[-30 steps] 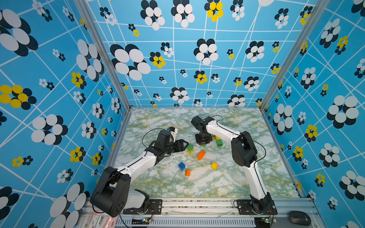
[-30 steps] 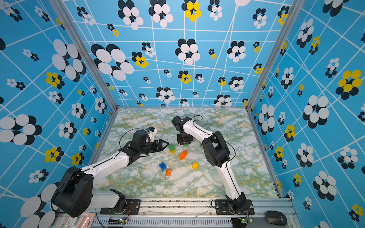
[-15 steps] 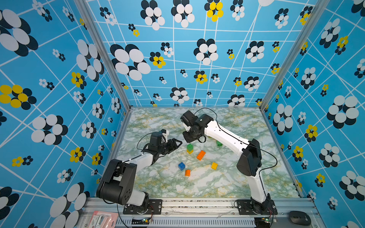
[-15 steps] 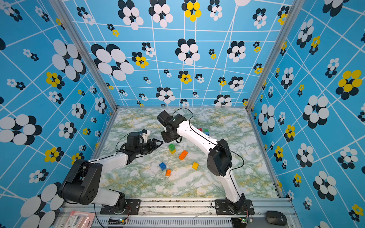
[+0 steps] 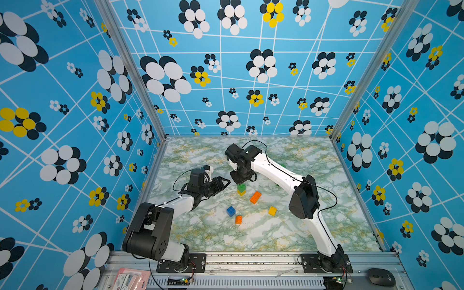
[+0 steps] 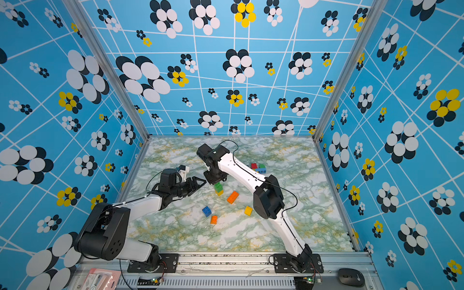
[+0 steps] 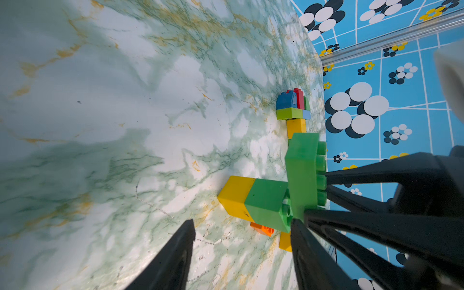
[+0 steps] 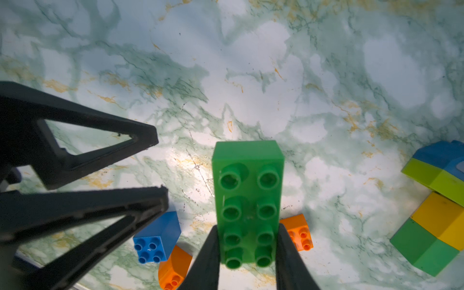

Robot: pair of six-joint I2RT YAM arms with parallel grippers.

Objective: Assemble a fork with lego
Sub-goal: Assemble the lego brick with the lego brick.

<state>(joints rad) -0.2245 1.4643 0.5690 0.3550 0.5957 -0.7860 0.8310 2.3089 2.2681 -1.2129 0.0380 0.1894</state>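
Observation:
My right gripper (image 8: 248, 227) is shut on a green oblong lego brick (image 8: 247, 195), its studs facing the wrist camera; in the top views the gripper (image 5: 239, 177) hides it. The brick hangs just over a green-on-yellow stack (image 5: 241, 189) (image 7: 251, 198); whether they touch I cannot tell. My left gripper (image 7: 242, 223) (image 5: 222, 184) is open and empty, low over the table, its tips close beside the held brick (image 7: 301, 173). A joined group of blue, red, lime, yellow and green bricks (image 7: 292, 105) (image 6: 258, 167) lies behind, partly under the right arm.
Loose bricks lie toward the front: an orange oblong (image 5: 255, 197), a blue square (image 5: 231, 211), a small orange one (image 5: 238, 219) and a yellow one (image 5: 272, 210). Patterned blue walls (image 5: 140, 155) close in the marble table (image 5: 251, 238) on three sides.
The right arm has swung left with the green brick, from near the joined group to above the green-on-yellow stack. The left gripper drew back to the left and its jaws narrowed a little.

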